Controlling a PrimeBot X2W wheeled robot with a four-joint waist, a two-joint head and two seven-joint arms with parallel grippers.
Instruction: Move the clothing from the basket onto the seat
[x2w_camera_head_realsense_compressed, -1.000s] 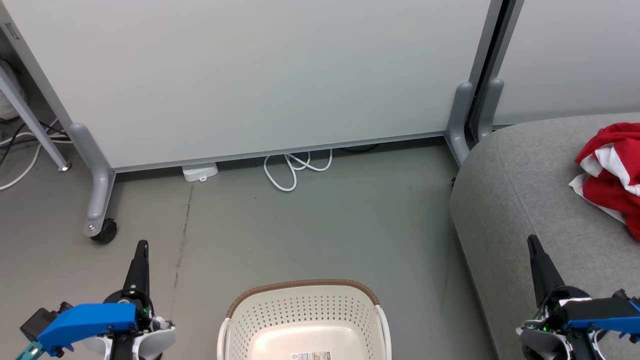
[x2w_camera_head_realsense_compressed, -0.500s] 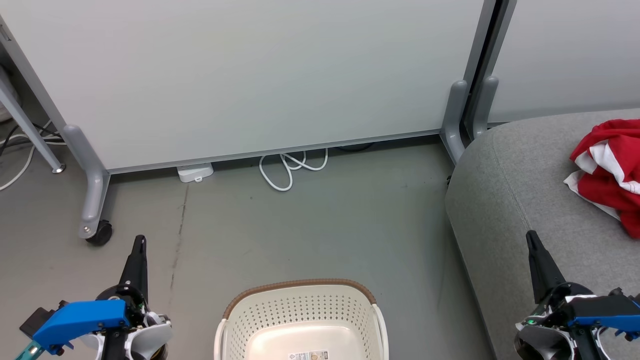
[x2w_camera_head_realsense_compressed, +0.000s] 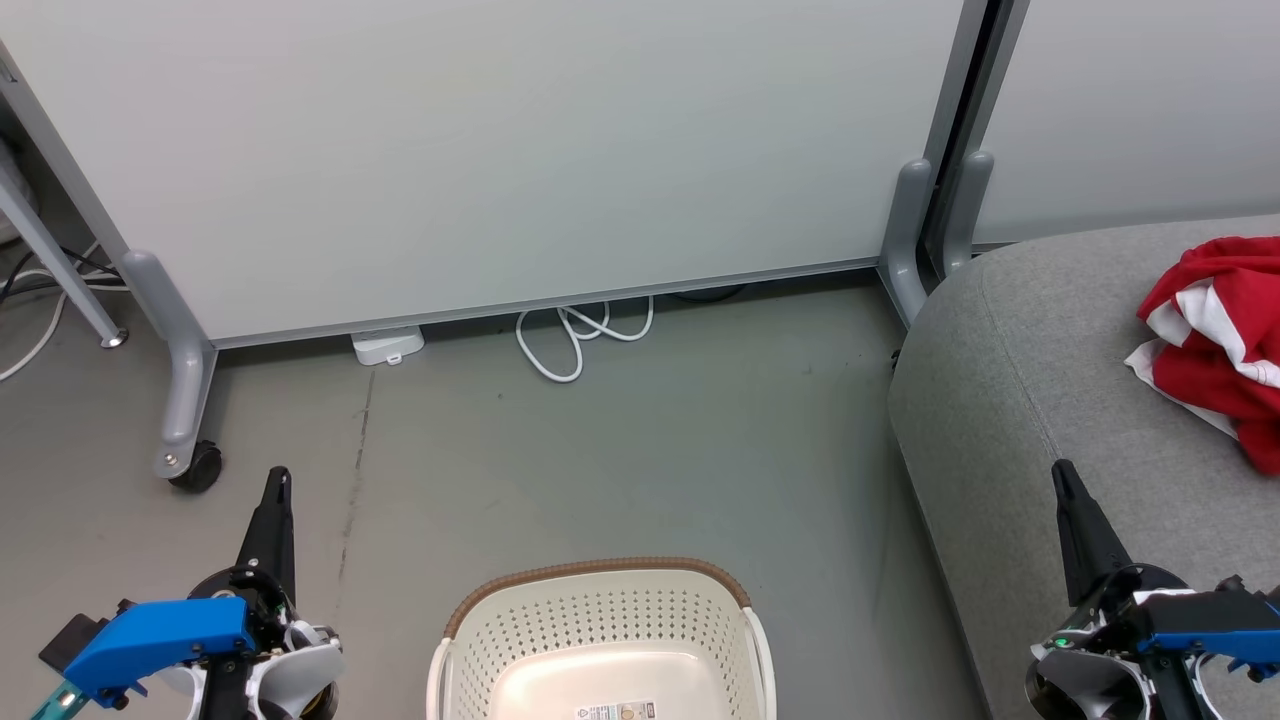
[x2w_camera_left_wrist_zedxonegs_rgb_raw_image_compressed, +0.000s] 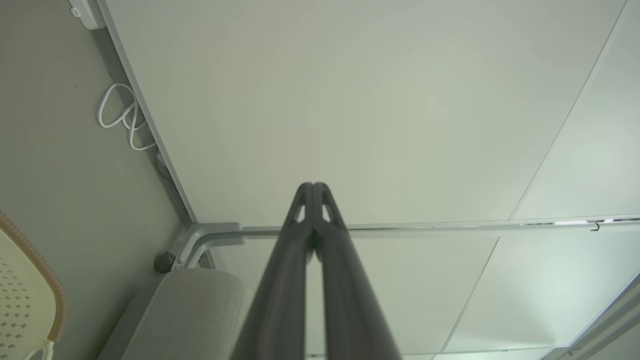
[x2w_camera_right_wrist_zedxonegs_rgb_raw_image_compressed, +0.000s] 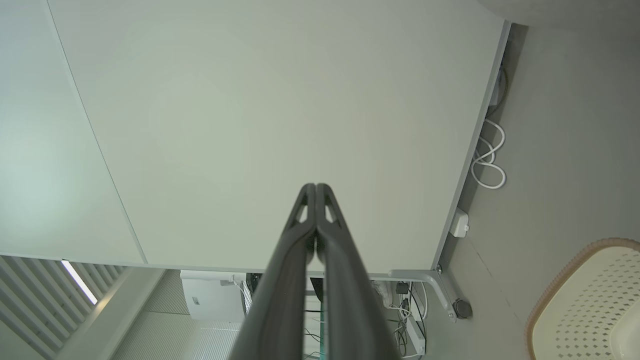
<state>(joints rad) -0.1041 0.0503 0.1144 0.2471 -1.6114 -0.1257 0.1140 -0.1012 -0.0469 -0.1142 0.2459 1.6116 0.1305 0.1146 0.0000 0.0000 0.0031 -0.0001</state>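
A: Entry one, the clothing. Location?

B: Red fabric with white panels, bunched in a heap on the seat, at 3 o'clock in the head view. The frame edge cuts it off, so I cannot tell whether the heap is one garment or two.

A: Entry two, the seat.

B: Grey upholstery with a rounded corner and one seam running down it. It takes up 3 to 5 o'clock and stands on the floor, just beside the foot of the partition.

A: Entry three, the basket.

B: Cream, perforated, with a brown rim, at 6 o'clock on the floor. It is well apart from the heap. The part in frame shows its pale bottom and a printed label.

A: Entry four, the left gripper.

B: At 7 o'clock, over bare floor, with its fingers pointing toward 12. In its wrist view the two fingers are pressed together, tips touching, with nothing between them.

A: Entry five, the right gripper.

B: At 4 o'clock, over the front of the seat, near the heap but apart from it. Its fingers are also closed tip to tip and hold nothing.

A: Sundries?

B: A looped white cable and a small white box lie at the partition's lower edge, toward 12 o'clock. A black caster is at 9 o'clock.
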